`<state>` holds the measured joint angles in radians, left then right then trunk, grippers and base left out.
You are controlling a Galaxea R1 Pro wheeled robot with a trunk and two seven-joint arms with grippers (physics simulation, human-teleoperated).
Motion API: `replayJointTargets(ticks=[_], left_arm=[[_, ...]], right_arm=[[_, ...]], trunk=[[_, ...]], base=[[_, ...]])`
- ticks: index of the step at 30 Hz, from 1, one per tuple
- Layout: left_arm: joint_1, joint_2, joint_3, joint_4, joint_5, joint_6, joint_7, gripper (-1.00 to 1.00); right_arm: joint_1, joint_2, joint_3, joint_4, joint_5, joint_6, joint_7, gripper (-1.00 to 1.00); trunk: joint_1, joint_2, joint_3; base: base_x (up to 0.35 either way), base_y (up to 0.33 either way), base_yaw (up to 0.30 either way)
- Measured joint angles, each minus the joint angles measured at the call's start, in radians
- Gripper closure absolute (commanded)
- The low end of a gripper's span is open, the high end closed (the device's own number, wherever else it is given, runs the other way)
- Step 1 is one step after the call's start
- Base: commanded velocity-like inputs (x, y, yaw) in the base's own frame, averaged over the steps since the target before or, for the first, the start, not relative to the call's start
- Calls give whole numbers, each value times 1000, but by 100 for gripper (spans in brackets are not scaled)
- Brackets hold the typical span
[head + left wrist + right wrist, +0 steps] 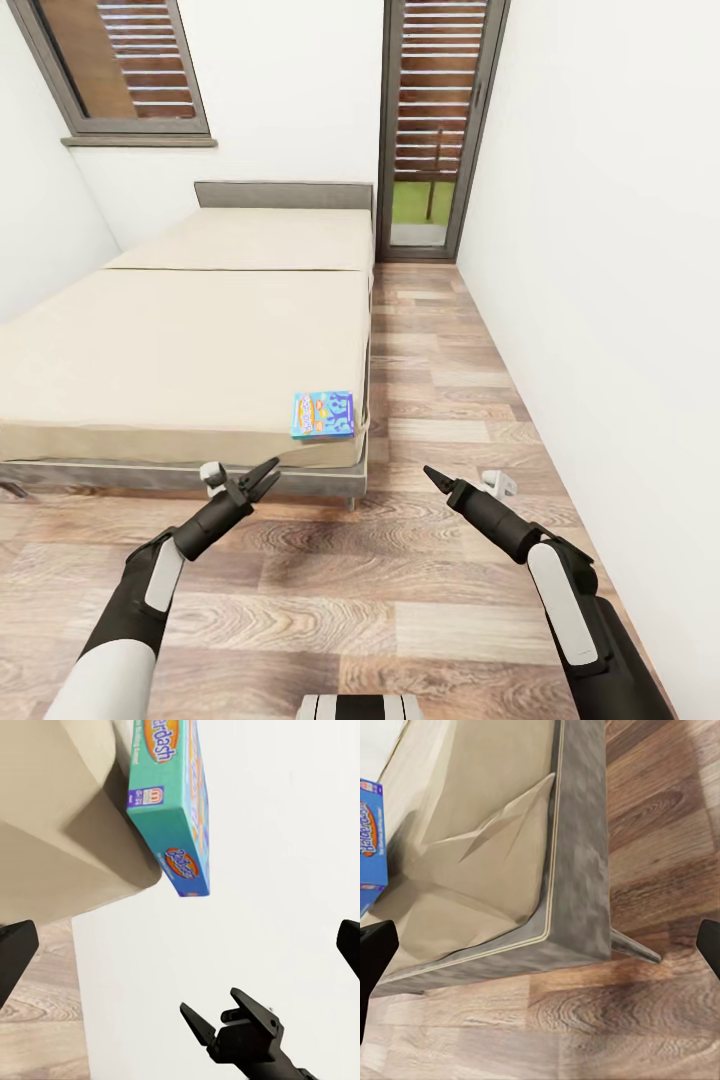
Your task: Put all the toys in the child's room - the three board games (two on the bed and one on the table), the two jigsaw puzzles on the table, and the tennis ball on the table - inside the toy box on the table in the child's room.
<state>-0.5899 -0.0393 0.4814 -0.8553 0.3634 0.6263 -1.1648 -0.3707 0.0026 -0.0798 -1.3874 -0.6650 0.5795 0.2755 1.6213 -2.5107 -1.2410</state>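
Bed [190, 340] corner w/ blue board game [323, 415], far edge cut off.

Bright, even rendered light with no glare. A soft shadow lies on the floor [300, 570] beneath the bed [180, 350]. Wide-angle bending slants the walls [600, 250]. Wrist views look slightly soft.

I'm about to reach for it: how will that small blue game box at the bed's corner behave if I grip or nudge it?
The small blue board game looks like a flat, stiff-sided carton, so it should hold shape and not roll. It lies at the bed corner nearest the floor, so a push outward would probably tip it off. Both the left gripper and right gripper are open and clear of it.
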Motion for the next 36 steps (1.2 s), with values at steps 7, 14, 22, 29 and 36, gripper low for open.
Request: replayJointTargets(ticks=[7,14,22,29,36], left_arm=[[0,3,17,1,0,12,2,-100],[0,3,19,1,-1,14,3,-100],[0,3,19,1,-1,14,3,-100],[0,3,19,1,-1,14,5,-100],[0,2,18,1,-1,13,6,-100]], right_arm=[[0,-1,0,0,0,0,0,-100],[0,0,0,0,0,0,0,-100],[0,1,1,0,0,0,0,-100],[0,0,0,0,0,0,0,-100],[0,0,0,0,0,0,0,-100]], trunk=[[0,0,0],[0,0,0],[0,0,0],[0,0,0],[0,0,0]], base=[[21,4,0],[132,57,0],[18,7,0],[8,1,0],[128,0,0]])
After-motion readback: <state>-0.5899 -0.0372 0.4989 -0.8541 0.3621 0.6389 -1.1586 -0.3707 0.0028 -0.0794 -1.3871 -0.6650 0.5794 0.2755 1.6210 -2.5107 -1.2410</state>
